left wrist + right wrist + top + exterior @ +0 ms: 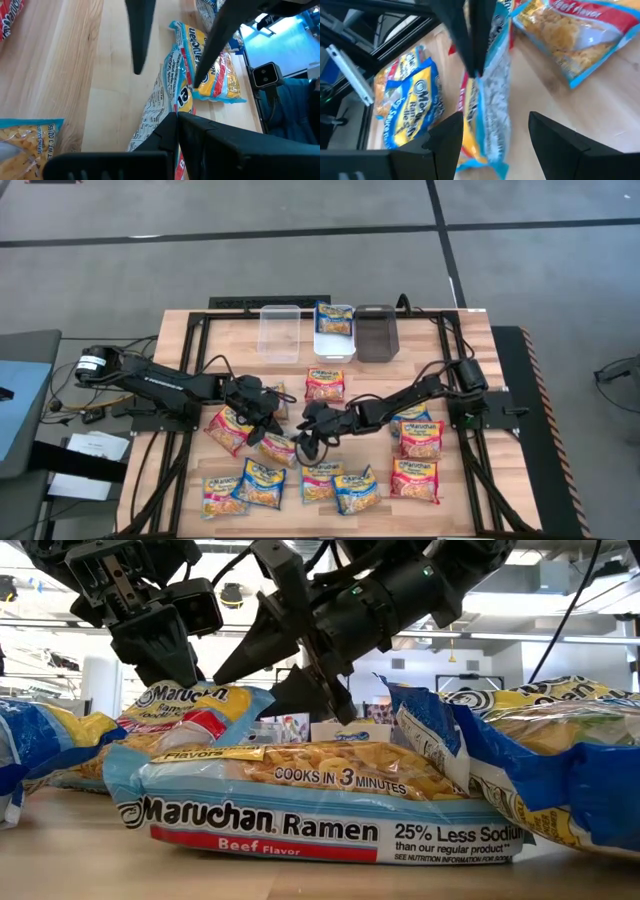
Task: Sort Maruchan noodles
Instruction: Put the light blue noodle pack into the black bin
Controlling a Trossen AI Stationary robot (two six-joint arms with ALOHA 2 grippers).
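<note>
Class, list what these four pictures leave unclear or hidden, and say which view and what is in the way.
- High view: flavour print on the packets is too small to read.
- Low view: the beef packet up front hides the bins.
- Right wrist view: the packet in the left gripper is blurred.
- Left wrist view: its lower part sits behind the left gripper.

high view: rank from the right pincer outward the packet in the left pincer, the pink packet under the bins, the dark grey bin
1. Packet in the left pincer, just left of the right pincer.
2. Pink packet, toward the bins.
3. Dark grey bin, back edge, rightmost of the three.
</note>
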